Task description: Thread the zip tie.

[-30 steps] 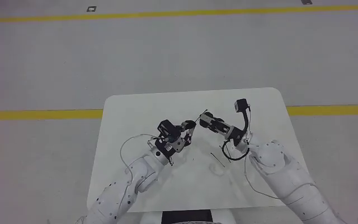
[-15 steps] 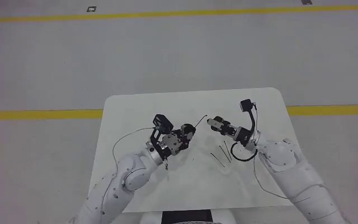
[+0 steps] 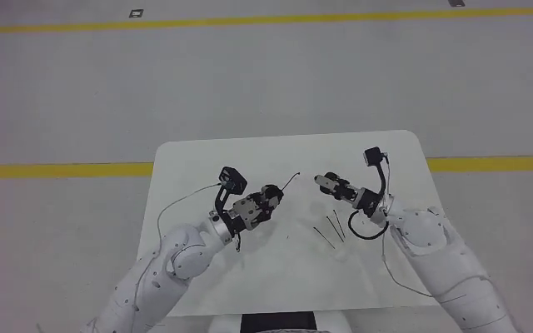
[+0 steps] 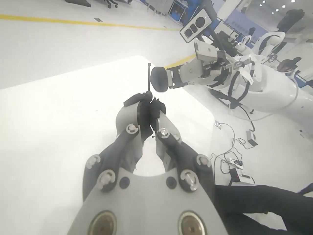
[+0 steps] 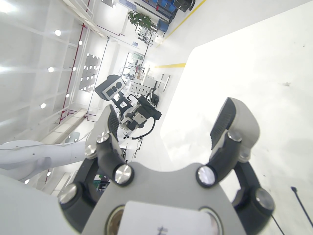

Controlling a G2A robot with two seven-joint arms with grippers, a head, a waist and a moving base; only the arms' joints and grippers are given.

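Note:
My left gripper (image 3: 271, 196) is held above the middle of the white table (image 3: 200, 166), shut on a thin black zip tie (image 3: 288, 181) whose free end points toward the other arm. In the left wrist view the left gripper (image 4: 149, 99) pinches the zip tie (image 4: 148, 79), which sticks straight out with its small square head at the far tip. A short gap away, my right gripper (image 3: 320, 181) faces it. The right wrist view shows the right gripper (image 5: 168, 116) open, with nothing between its ribbed pads (image 5: 223, 118).
Two or three spare black zip ties (image 3: 330, 228) lie on the table below the right gripper; one of the spare zip ties (image 5: 299, 200) appears in the right wrist view. Bare tabletop lies around both arms. Floor with yellow lines surrounds the table.
The two grippers, nearly touching a second ago, have drawn apart: the left moved left with the zip tie, the right moved right, away from the tie's tip.

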